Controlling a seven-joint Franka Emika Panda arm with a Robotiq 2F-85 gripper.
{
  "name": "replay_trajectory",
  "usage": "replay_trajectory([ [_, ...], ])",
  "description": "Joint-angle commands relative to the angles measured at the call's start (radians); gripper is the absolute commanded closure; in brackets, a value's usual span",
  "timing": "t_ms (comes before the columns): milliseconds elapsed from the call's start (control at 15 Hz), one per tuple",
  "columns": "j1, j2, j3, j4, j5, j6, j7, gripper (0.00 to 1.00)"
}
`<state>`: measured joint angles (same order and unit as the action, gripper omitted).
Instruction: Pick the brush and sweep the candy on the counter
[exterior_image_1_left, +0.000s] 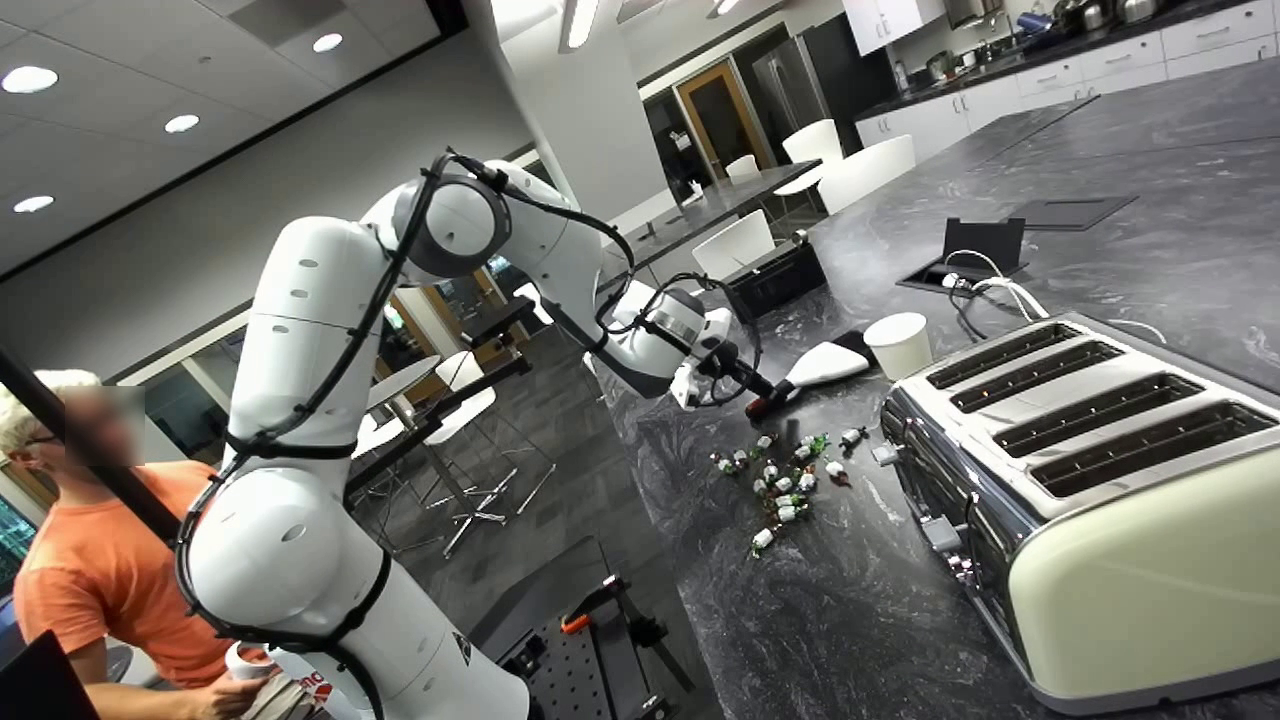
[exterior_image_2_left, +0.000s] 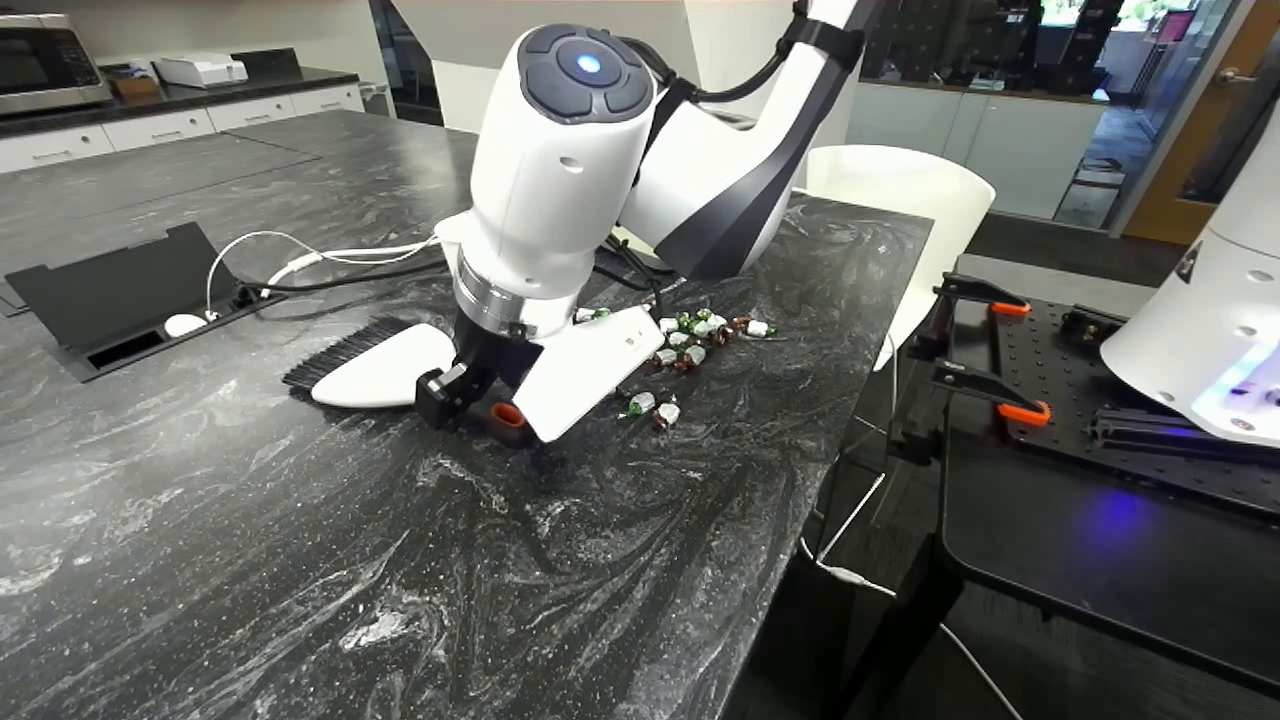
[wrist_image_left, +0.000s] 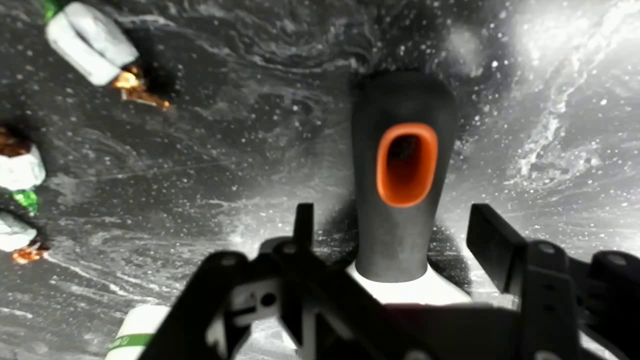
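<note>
Grey wall (exterior_image_1_left: 200, 250) | round ceiling lights (exterior_image_1_left: 30, 80) lit | dark grey floor (exterior_image_1_left: 585, 490) | white chairs (exterior_image_1_left: 735, 245) | wood-framed door (exterior_image_1_left: 725, 115) | white cabinets (exterior_image_1_left: 945, 122)

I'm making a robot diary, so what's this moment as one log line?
brush: lying on counter | gripper: open, astride handle in wrist view | candy: loosely scattered

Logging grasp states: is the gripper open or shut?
The gripper is open: in the wrist view its fingers stand either side of the brush handle, counter showing in both gaps.
</note>
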<state>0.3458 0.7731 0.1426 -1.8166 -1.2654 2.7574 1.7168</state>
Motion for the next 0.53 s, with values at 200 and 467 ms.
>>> replay_trajectory([
  [200, 0.019, 0.0, -0.023, 0.018, -0.082, 0.021, 0.097, 0.73],
  [467, 0.017, -0.008, -0.014, 0.01, -0.082, 0.006, 0.091, 0.88],
])
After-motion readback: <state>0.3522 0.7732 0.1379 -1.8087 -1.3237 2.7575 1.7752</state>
